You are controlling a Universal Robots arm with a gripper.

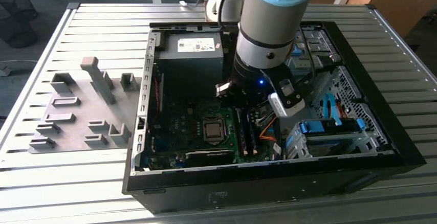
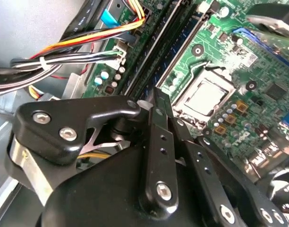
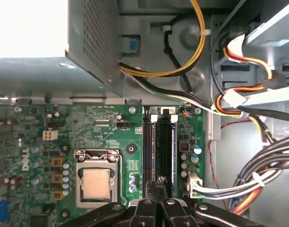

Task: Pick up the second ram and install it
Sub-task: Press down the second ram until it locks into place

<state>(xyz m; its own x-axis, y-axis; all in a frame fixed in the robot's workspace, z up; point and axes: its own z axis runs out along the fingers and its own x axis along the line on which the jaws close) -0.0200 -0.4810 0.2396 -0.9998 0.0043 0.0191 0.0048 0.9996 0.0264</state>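
Note:
My gripper [image 3: 159, 180] hangs inside the open computer case [image 1: 147, 147], low over the motherboard's memory slots. Its two black fingers [image 2: 159, 142] are pressed together, shut, with nothing visible between them. Two memory sticks [image 3: 151, 146] [image 3: 168, 142] stand edge-up side by side in the slots, between white clips. In the exterior view they [image 1: 246, 134] show as dark strips just below my wrist. I cannot tell which stick is the second ram. The fingertips sit above the narrow gap between the two sticks.
The silver processor socket [image 3: 96, 182] lies beside the slots. Bundled cables [image 3: 258, 165] run on the slots' other side. A power supply [image 1: 194, 45] fills the case's far end. Blue drive bays [image 1: 328, 127] are at the exterior view's right. A grey fixture tray [image 1: 82, 106] lies outside, at its left.

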